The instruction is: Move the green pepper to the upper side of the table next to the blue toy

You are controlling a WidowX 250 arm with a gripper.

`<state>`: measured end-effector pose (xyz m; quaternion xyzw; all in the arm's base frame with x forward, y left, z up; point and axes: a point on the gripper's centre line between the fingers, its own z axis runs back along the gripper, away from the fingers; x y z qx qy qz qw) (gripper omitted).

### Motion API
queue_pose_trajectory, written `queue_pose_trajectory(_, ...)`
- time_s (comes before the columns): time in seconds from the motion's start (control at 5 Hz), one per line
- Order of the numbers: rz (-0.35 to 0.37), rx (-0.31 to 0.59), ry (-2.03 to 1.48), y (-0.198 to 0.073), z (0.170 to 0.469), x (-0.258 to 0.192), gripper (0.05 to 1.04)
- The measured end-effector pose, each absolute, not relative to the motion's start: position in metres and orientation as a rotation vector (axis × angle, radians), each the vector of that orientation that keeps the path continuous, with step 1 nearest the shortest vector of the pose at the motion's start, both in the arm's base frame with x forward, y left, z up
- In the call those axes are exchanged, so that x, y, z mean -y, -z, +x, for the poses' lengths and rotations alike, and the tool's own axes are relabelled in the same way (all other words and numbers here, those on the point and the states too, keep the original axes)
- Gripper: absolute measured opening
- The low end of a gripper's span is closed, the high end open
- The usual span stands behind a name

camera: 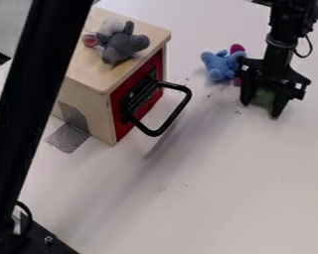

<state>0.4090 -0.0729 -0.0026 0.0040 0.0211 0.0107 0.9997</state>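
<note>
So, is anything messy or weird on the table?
Yes, a little. Small dark specks are scattered on the white table near the blue toy. They look like crumbs that don't belong. A grey patch also lies at the wooden box's foot, odd against the white. Nothing looks broken.

The tool [263, 106] hangs downward (upper right).

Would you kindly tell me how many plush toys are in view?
2: one grey plush toy on top of the pale wooden box, and one blue plush toy on the white table beside the black gripper. More may be hidden behind the box.
</note>
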Motion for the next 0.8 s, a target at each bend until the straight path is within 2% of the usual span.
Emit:
queue_pose_trajectory(0.2, 0.003, -0.054, -0.029, 0.002, 0.410, 0.072, 0.798)
queue_pose_trajectory(0.4, -0.001, -0.058, -0.034, 0.001, 0.409, 0.072, 1.001)
queue_pose_trajectory(0.6, 0.010, -0.056, -0.053, -0.011, 0.399, 0.068, 0.999)
queue_pose_trajectory(0.8, -0.008, 0.020, -0.069, -0.051, 0.393, 0.067, 0.999)
